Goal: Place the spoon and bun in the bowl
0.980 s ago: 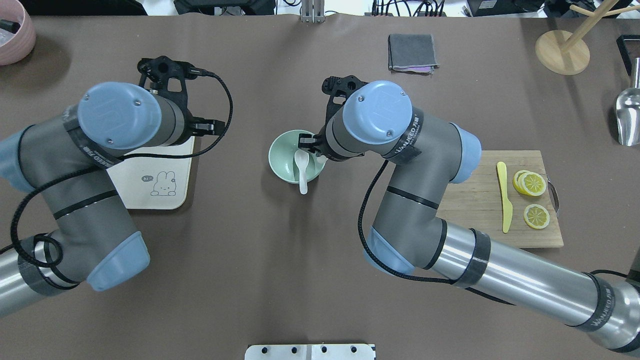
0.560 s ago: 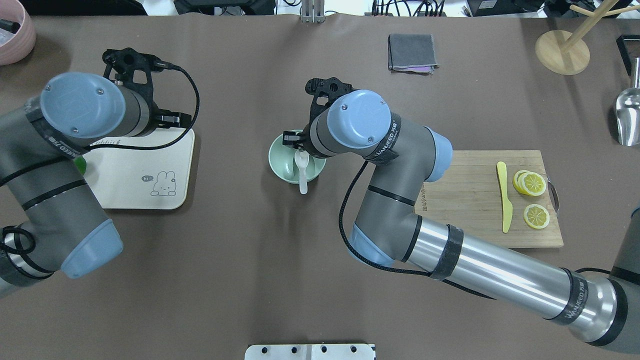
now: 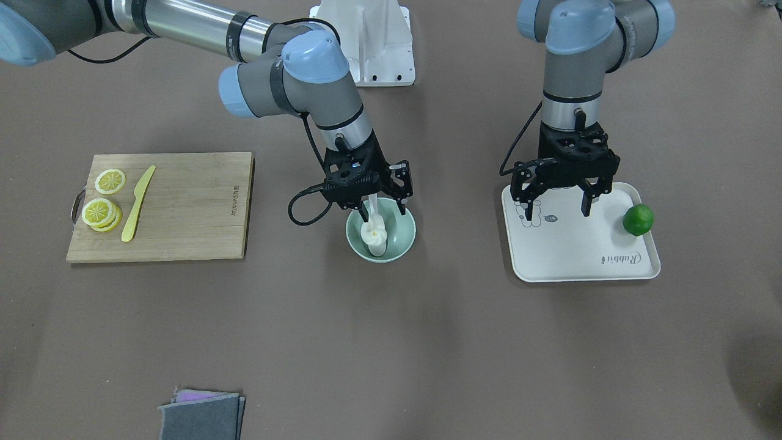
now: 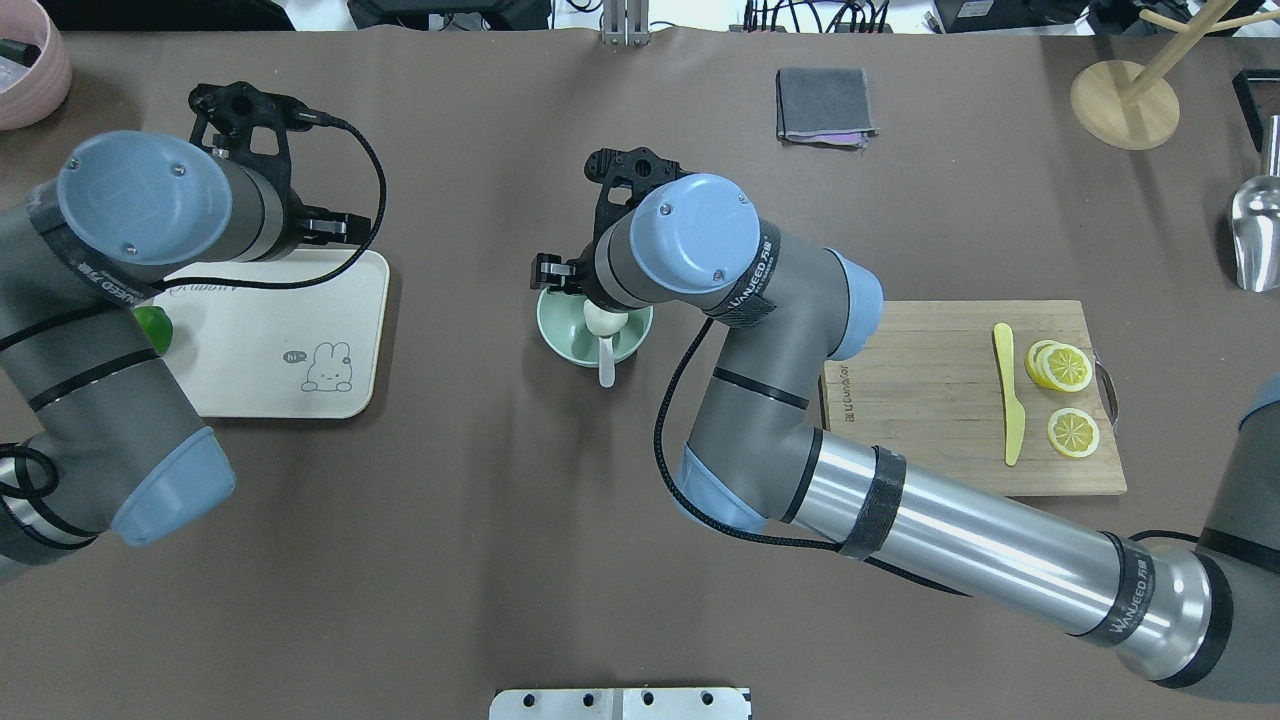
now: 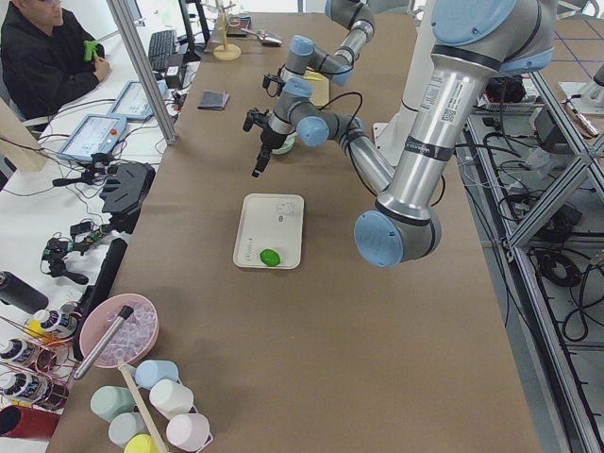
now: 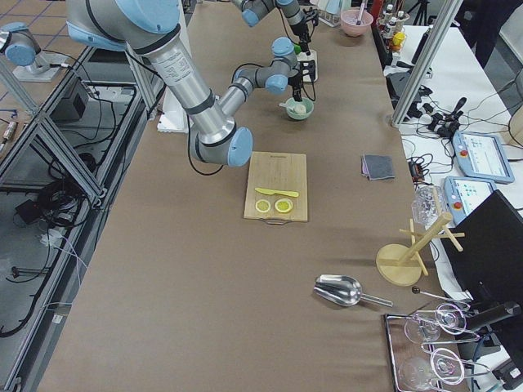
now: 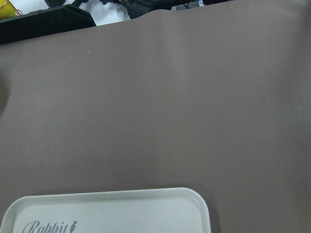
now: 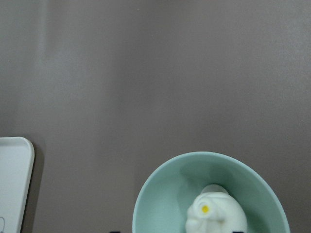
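Bun (image 3: 374,233) is in the bowl (image 3: 410,237), centre of the front-facing view. It's small, round and white with a matte, doughy look and a pleated swirl on top. The right wrist view shows a tiny yellow dot at its peak. It rests over the scoop of the spoon (image 3: 372,206), which is glossy, white and ceramic-looking. The spoon's short thick handle leans on the bowl's rim toward the top of the frame. In the overhead view the handle pokes past the rim toward the bottom. Bowl is round, pale mint green, smooth and shiny inside, and stands on the brown matte table cover (image 3: 391,342).

My right gripper (image 3: 383,214) hangs just above the bowl, black fingers spread wide either side of the spoon handle, gripping nothing. My left gripper (image 3: 557,211), right of frame, is spread wide too and empty, hovering over the top edge of the cream tray (image 3: 580,263). Tray is a smooth rounded rectangle with a rabbit drawing and "Rabbit" lettering. A green lime (image 3: 638,220) lies at its right edge.

Left of frame is a grainy wooden cutting board (image 3: 183,208) with lemon slices (image 3: 101,211) and a flat yellow knife (image 3: 137,195). A folded gray cloth (image 3: 201,415) is at the bottom edge.
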`<action>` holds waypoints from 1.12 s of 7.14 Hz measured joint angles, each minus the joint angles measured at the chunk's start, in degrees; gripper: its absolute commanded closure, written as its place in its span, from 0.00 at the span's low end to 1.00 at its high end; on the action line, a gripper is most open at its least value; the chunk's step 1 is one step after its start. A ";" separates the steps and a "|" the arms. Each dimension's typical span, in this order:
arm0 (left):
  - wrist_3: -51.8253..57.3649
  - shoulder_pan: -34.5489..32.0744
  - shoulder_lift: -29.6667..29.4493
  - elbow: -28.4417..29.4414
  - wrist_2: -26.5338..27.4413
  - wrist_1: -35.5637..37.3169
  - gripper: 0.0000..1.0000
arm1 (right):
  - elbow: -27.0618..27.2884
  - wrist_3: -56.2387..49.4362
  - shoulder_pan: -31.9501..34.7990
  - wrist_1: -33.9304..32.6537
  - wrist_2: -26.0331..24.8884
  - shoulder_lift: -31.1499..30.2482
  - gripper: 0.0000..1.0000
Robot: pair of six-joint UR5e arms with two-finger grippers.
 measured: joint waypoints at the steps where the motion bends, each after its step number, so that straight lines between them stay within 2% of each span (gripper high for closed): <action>1: -0.05 -0.01 0.02 -0.03 0.02 -0.03 0.02 | 0.97 -0.28 0.04 -1.73 0.01 0.18 0.00; 2: -0.09 -0.05 0.07 -0.39 0.03 -0.04 0.02 | 3.23 -2.05 0.99 -3.91 0.34 -0.66 0.00; 3: -0.11 -0.11 0.06 -0.95 0.05 -0.05 0.02 | 8.30 -7.21 2.74 -6.47 1.38 -4.36 0.00; 4: -0.08 -0.28 0.05 -1.21 0.07 0.00 0.02 | 14.94 -14.72 4.37 -8.47 2.54 -10.70 0.00; 5: 0.10 -0.85 1.07 -1.28 -0.07 0.13 0.02 | 19.28 -21.50 6.07 -9.36 3.18 -16.78 0.00; 7: 5.21 -5.02 5.99 -1.57 -1.50 0.22 0.02 | 21.62 -30.18 10.87 -13.85 4.25 -24.72 0.00; 8: 10.78 -9.77 8.04 -1.84 -5.83 0.24 0.02 | 21.86 -34.27 14.89 -18.89 5.04 -26.56 0.00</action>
